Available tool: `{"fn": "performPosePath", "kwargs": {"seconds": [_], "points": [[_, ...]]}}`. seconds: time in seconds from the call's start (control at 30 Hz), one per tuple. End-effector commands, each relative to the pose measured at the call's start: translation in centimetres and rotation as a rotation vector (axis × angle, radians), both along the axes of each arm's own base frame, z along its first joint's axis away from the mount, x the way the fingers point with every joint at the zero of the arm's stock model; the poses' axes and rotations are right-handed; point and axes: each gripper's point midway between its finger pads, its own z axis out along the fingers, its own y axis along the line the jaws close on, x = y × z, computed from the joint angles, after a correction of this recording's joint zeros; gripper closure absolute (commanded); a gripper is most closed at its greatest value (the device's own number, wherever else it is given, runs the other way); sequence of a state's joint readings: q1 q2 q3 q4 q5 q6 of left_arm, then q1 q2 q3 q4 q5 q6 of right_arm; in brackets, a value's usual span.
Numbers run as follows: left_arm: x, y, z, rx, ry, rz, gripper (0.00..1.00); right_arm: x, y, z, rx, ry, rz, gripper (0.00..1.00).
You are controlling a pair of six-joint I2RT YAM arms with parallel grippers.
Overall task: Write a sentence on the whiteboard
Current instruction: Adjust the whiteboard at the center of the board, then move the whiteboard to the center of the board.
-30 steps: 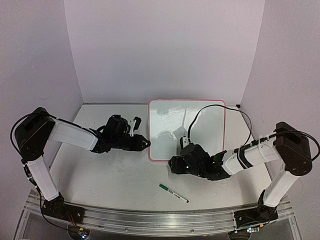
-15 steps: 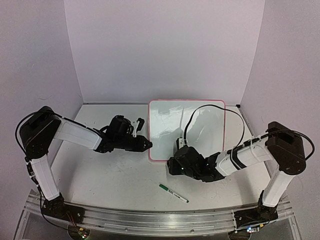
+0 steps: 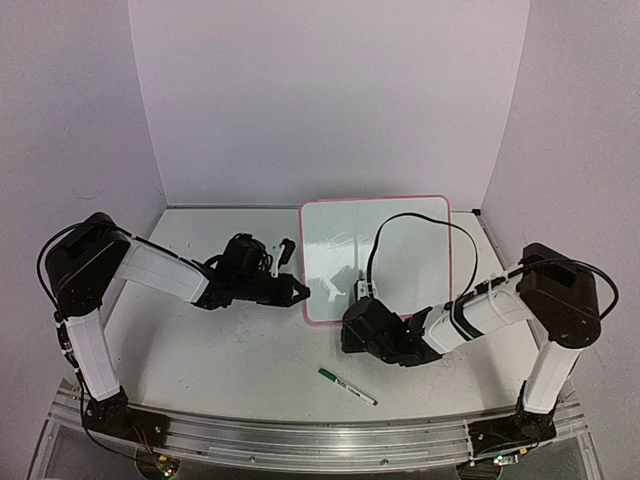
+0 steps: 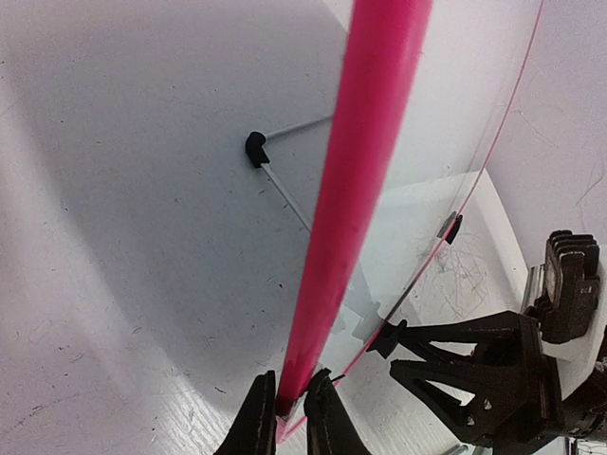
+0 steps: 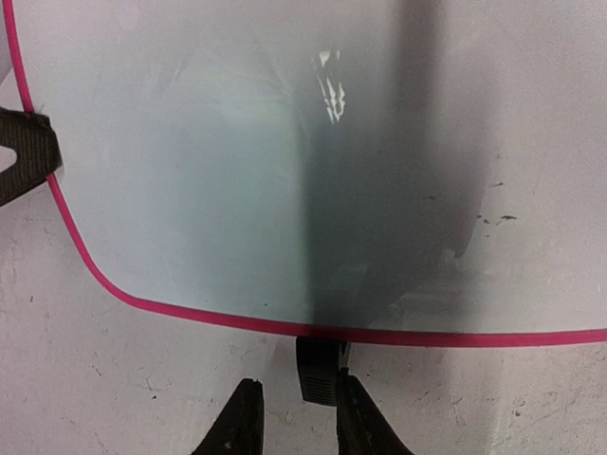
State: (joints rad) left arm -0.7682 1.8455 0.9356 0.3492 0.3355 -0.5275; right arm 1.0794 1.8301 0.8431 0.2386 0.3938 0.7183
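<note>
The whiteboard (image 3: 400, 250) lies right of centre, glossy white with a pink rim. No sentence shows on its face. My left gripper (image 3: 300, 292) is at the near left corner, and in the left wrist view the left gripper (image 4: 289, 408) is shut on the pink rim (image 4: 365, 161). My right gripper (image 3: 350, 320) sits at the board's near edge. The right wrist view shows the right gripper (image 5: 294, 417) open around a black clip foot (image 5: 318, 372) under the whiteboard (image 5: 237, 161). That foot sits against the right finger, with a gap on the left.
A green marker (image 3: 348, 387) lies on the table near the front, below the right gripper. A thin wire with a black tip (image 4: 256, 147) rests on the tabletop left of the rim. Purple walls close the back and sides.
Both grippers have narrowed. The left one has reached right and closed on the board's rim. The right one has slid left along the near edge to the clip foot.
</note>
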Motion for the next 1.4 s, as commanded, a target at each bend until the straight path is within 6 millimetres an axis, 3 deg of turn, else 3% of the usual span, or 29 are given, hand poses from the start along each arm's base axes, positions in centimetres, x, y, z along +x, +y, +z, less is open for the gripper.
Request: {"fn": "performPosePath", "kwargs": {"seconds": [0.0,0.17,0.37,0.43,0.53,0.63,0.77,0.97,1.2,1.37], "points": [[-0.8,-2.1,0.7,-0.066,0.012,-0.028,0.97,1.2,1.3,1.1,0.008,-0.053,0.001,0.78],[-1.5,-3.0,0.7,-0.075,0.019,-0.050,0.97,1.0,1.1,0.4,0.001,-0.045,0.003,0.85],[-1.8,-2.7,1.0,-0.075,0.016,-0.044,0.96,0.6,0.0,-0.1,-0.012,-0.042,-0.008,0.97],[-1.9,-2.3,1.3,-0.076,0.012,-0.035,0.86,0.3,-0.5,-0.6,-0.031,-0.040,0.001,1.00],[-2.1,-1.5,2.4,-0.082,-0.011,-0.017,0.59,-0.2,-1.3,-1.1,-0.053,-0.047,0.024,1.00],[-2.3,-0.7,4.1,-0.093,-0.045,-0.001,0.41,-0.7,-2.1,-1.2,-0.065,-0.053,0.037,1.00],[-2.5,0.1,5.9,-0.090,-0.081,0.015,0.28,-1.3,-3.2,-1.2,-0.068,-0.052,0.038,1.00],[-2.0,2.0,7.3,-0.035,-0.137,0.082,0.20,-2.3,-4.1,-0.9,-0.077,-0.058,0.064,1.00],[-1.2,4.4,7.5,0.049,-0.170,0.173,0.17,-1.4,-1.7,0.5,-0.031,-0.077,0.075,0.65],[-1.3,5.9,8.8,0.054,-0.194,0.222,0.13,-0.1,-0.2,1.2,0.001,-0.096,0.035,0.47]]}}
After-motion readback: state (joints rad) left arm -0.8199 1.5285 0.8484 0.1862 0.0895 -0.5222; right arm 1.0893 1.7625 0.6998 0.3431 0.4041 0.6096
